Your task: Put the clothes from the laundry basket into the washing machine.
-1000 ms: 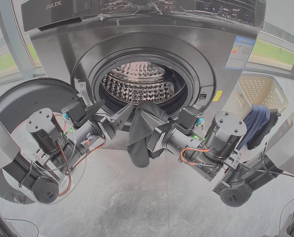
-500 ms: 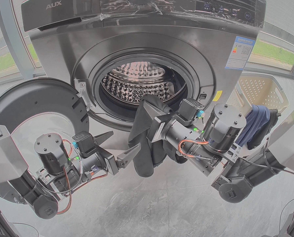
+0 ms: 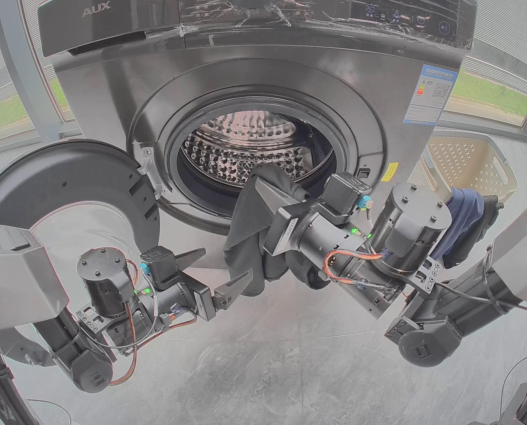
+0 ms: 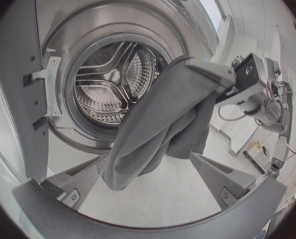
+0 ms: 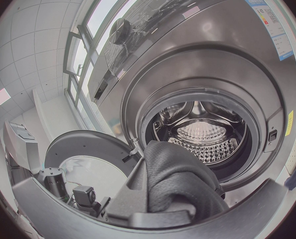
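The washing machine's (image 3: pixel 275 66) door (image 3: pixel 56 178) is swung open to the left, and its steel drum (image 3: pixel 245 143) shows no clothes inside. My right gripper (image 3: pixel 272 193) is shut on a dark grey garment (image 3: pixel 245 237) at the lower lip of the opening. The cloth hangs down in front of the machine. The right wrist view has the garment (image 5: pixel 177 180) bunched over the fingers (image 5: pixel 134 190), facing the drum (image 5: pixel 201 133). My left gripper (image 3: pixel 228 262) is open, low and left of the hanging cloth, not touching it. The left wrist view shows the garment (image 4: pixel 161 117) ahead of the open fingers (image 4: pixel 103 163).
A beige laundry basket (image 3: pixel 470 160) stands to the right of the machine, with a blue garment (image 3: pixel 461 213) and a dark one (image 3: pixel 479 225) draped over its front rim. Grey floor (image 3: pixel 275 355) lies below the arms. The open door blocks the left side.
My left arm dropped from the drum's rim to just below the opening and drew back, still open. My right gripper lifted the garment slightly, closer to the opening.
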You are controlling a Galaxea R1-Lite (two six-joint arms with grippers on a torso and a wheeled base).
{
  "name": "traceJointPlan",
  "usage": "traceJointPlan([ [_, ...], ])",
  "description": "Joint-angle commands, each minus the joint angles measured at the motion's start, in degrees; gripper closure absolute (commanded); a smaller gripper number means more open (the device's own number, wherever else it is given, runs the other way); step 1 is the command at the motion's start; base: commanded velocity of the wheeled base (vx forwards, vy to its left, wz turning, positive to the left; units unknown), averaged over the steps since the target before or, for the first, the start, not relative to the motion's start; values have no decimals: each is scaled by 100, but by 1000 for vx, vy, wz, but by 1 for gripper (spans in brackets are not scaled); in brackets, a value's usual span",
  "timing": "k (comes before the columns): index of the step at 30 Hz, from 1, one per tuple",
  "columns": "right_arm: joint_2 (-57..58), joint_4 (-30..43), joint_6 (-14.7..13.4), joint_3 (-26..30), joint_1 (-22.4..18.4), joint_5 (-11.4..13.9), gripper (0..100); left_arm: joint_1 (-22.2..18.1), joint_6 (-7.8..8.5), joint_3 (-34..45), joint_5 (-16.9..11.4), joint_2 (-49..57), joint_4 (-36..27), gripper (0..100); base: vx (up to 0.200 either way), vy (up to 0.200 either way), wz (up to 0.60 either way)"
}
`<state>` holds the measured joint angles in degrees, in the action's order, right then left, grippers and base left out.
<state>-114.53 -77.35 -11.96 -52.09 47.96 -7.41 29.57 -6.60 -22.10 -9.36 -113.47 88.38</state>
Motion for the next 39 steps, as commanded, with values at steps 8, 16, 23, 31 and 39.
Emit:
traceJointPlan([
  [8, 265, 18, 18, 59, 21, 12, 100, -110, 141, -286, -75, -923, 4, 0, 0, 0, 0],
  [16, 335, 9, 18, 94, 100, 12, 100, -224, 167, -857, -162, -1626, 4, 0, 0, 0, 0],
  [23, 335, 9, 18, 103, 152, 12, 100, -365, 176, -1297, -180, -2030, 4, 0, 0, 0, 0],
  [31, 326, -8, 18, 129, 135, 12, 100, -330, 167, -1727, -171, -2258, 12, 100, 0, 0, 0],
  [39, 300, -8, 18, 138, 12, 38, 100, -391, 202, -1639, -145, -2039, 30, 100, 0, 0, 0],
])
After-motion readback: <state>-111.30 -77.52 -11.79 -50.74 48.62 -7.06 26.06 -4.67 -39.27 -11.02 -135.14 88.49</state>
